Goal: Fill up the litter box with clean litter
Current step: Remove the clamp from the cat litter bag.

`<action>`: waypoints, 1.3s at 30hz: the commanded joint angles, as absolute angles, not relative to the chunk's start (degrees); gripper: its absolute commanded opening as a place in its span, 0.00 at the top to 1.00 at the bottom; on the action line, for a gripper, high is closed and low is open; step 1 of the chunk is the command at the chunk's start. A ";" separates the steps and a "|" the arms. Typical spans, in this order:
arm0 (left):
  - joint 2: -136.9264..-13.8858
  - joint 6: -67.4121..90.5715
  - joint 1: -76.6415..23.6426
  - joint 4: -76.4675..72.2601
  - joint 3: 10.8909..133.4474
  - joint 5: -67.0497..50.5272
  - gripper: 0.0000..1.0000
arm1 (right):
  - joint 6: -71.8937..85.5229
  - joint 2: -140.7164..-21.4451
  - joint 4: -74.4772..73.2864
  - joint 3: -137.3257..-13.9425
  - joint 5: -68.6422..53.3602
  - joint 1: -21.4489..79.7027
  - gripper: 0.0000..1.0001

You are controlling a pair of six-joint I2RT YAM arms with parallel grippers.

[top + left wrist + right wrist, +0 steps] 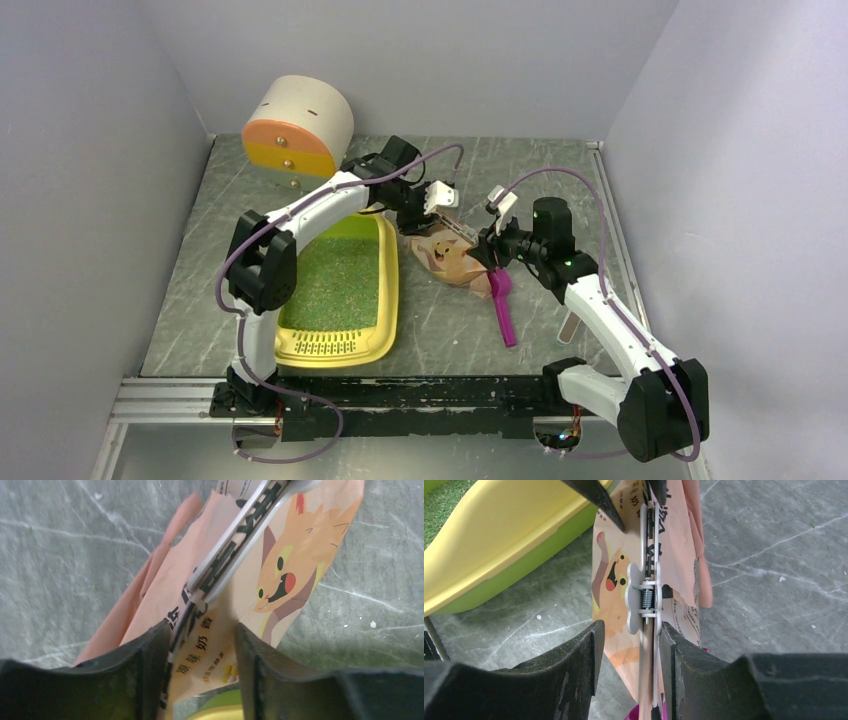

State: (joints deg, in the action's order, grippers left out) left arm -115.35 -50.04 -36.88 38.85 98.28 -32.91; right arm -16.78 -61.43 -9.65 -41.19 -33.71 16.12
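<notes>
Speckled green clean litter (335, 280) fills the glossy yellow litter box (392, 285), its rounded rim just beside the crinkled cat-print bag (450, 258). The right gripper (629, 627) brackets the bag's sprung plastic clip (644, 595), 1 side gapped, unclenched. The left gripper (200, 630) straddles the bag's edge; its grasp cannot be told.

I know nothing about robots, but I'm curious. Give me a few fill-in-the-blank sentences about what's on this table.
1. The litter in the box is ____ in colour.
2. The bag shows a cartoon ____.
3. The clip, which has a spring, is clamped on the ____.

Missing words: green; cat; bag.
</notes>
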 commanded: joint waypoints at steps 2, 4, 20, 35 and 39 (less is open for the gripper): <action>-115.70 -49.71 -37.60 41.41 101.00 -36.91 0.63 | -15.52 -60.55 -7.84 -40.48 -32.13 16.20 0.52; -115.35 -49.02 -37.60 41.99 100.63 -36.79 0.78 | -15.02 -60.12 -7.32 -40.22 -31.55 16.29 0.53; -108.83 -30.62 -38.71 49.46 96.58 -43.91 0.95 | -14.25 -55.24 -2.15 -38.04 -34.08 16.29 0.39; -104.97 -18.72 -41.48 46.25 92.11 -37.72 0.95 | -23.49 -54.64 -6.77 -39.56 -39.49 16.26 0.36; -105.17 -19.42 -42.05 46.59 91.87 -37.39 0.95 | -34.15 -55.66 -16.78 -42.42 -40.90 16.26 0.35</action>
State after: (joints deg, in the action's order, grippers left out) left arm -107.42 -21.06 -40.36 46.54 92.31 -36.21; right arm -22.74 -55.31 -6.87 -38.35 -39.29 16.14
